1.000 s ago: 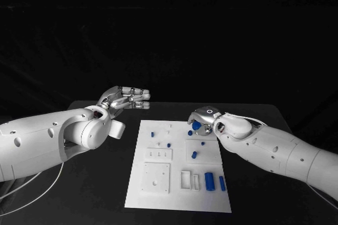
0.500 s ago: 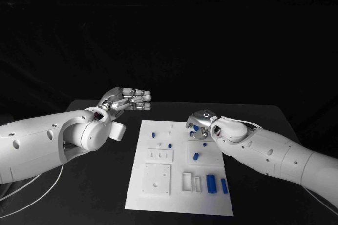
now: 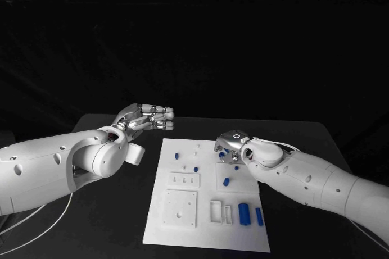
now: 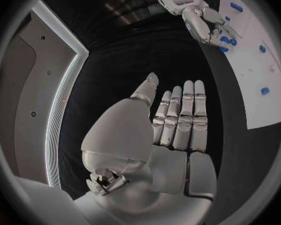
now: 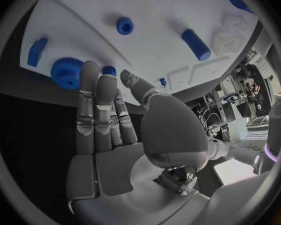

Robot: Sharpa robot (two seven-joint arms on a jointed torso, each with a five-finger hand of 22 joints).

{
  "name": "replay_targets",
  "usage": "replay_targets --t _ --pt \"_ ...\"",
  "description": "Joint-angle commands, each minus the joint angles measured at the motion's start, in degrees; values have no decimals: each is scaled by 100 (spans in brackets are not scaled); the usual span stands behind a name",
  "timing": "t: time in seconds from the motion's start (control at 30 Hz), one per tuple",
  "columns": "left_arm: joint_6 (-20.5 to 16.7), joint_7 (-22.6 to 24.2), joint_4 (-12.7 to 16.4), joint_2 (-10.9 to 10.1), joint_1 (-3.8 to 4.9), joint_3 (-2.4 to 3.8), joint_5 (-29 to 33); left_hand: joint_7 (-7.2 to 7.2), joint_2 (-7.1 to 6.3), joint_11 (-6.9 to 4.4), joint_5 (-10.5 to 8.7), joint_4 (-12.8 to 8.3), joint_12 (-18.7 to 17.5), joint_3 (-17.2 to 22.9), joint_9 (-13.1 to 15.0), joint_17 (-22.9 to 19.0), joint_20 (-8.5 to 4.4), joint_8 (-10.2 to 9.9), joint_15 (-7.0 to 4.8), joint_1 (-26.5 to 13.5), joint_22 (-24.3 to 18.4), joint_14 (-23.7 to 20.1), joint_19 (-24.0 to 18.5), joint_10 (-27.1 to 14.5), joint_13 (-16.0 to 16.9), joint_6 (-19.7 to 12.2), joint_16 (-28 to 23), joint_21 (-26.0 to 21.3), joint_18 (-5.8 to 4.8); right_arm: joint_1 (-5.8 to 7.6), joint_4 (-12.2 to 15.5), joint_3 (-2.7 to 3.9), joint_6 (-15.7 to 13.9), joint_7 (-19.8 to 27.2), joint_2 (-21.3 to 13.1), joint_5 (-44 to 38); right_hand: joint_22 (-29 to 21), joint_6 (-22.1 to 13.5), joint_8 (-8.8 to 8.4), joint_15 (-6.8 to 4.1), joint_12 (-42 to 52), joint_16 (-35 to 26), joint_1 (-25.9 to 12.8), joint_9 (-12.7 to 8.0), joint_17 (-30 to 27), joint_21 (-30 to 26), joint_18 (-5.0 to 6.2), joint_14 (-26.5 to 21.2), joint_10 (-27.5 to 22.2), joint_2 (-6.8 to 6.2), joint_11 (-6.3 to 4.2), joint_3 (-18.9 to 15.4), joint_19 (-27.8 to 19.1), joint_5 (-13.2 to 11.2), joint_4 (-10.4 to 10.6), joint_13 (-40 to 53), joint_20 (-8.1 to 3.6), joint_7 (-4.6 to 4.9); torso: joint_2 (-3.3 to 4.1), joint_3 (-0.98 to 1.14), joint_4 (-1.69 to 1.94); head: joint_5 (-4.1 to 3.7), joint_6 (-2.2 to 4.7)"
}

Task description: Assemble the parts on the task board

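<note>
Head view, from the near edge outward: two long blue pegs (image 3: 244,213) lie in the white board's (image 3: 207,239) near right corner, a short one (image 3: 227,181) sits mid-board, and beyond it the right hand (image 3: 227,150) has barely moved over the past second, staying over the plate's far right part. Its fingers (image 5: 88,92) reach flat beside a blue toothed wheel (image 5: 67,73), gripping nothing — a pickup looks imminent. Farthest, the left hand (image 3: 148,117) still hovers off the board, fingers loosely extended and empty.

Task board (image 3: 182,225): smooth matt white plastic; blue parts (image 3: 243,213) beside the right hand (image 3: 230,145): smooth plastic; both hands: brushed silvery metal; counter (image 3: 113,214): matt black.
</note>
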Motion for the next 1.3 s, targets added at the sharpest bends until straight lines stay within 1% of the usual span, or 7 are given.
replay_targets --t 0.03,0.33,0.53,0.57,0.63,0.73,1.3 --pt "97 62 11 7 20 6 -31 5 -8 25 19 -40 13 3 9 7 -5 26 31 -67 -6 -1 -15 -8 6 -45 28 39 -41 -2 -2 -2 100 -96 0 -138 23 44 0 5 -3 20 -64 -4 -7 -28 -41 -37 41 12 -4 59 30 -43 0 6 4 -1 20 4 -2 0 10" --pt "127 42 -7 5 20 6 -31 6 -1 29 16 -61 12 -8 10 7 -3 28 33 -77 -16 -4 -22 -18 6 -41 27 57 -39 -4 -3 -2 115 -119 -10 -179 118 63 1 -1 -4 34 -74 -4 -8 -65 -35 -38 51 8 -8 176 45 -64 2 5 -3 -6 37 11 0 3 37" --pt "138 36 -19 9 20 6 -31 8 3 31 17 -60 13 -13 9 7 -1 27 34 -85 -19 -4 -25 -26 6 -54 29 60 -38 -6 1 -2 117 -103 -6 -183 205 189 0 -11 -6 65 -126 -2 4 -71 -38 -40 204 69 -27 324 64 -92 8 4 -10 -10 53 3 10 -13 55" --pt "140 35 -21 10 20 6 -31 8 3 31 17 -60 13 -13 9 7 -1 27 34 -85 -19 -4 -25 -26 6 -54 29 60 -38 -7 2 -3 117 -100 -5 -183 225 204 2 -11 -5 72 -136 -1 6 -62 -41 -38 220 83 -30 362 67 -118 8 5 -11 -11 54 3 9 -13 56" --pt "144 33 -21 11 20 6 -31 8 3 31 17 -60 13 -13 9 7 -1 27 34 -85 -19 -4 -25 -26 6 -54 29 60 -38 -7 4 -3 118 -97 -6 -183 282 282 6 -17 -5 103 -140 0 19 -30 -45 -26 303 167 -43 511 73 -361 20 5 -18 -11 56 3 10 -11 52" --pt "149 29 -19 12 20 6 -31 8 3 31 17 -60 13 -13 9 7 -1 27 34 -85 -19 -4 -25 -26 6 -54 29 60 -38 -8 -5 -3 128 -100 -4 -183 404 325 2 -15 -5 151 -204 -1 24 11 -45 -46 345 162 -45 676 38 -449 33 5 -20 -5 71 2 15 -5 64" --pt "164 2 -49 27 19 5 -31 16 1 38 13 -58 14 -26 7 6 3 25 39 -93 -23 -14 -31 -42 7 -86 27 65 -36 -12 -82 -3 170 -172 7 -231 614 375 1 -16 -4 184 -196 -1 -6 -26 -29 -60 392 161 -42 694 24 -471 31 5 -18 14 82 4 7 0 30"
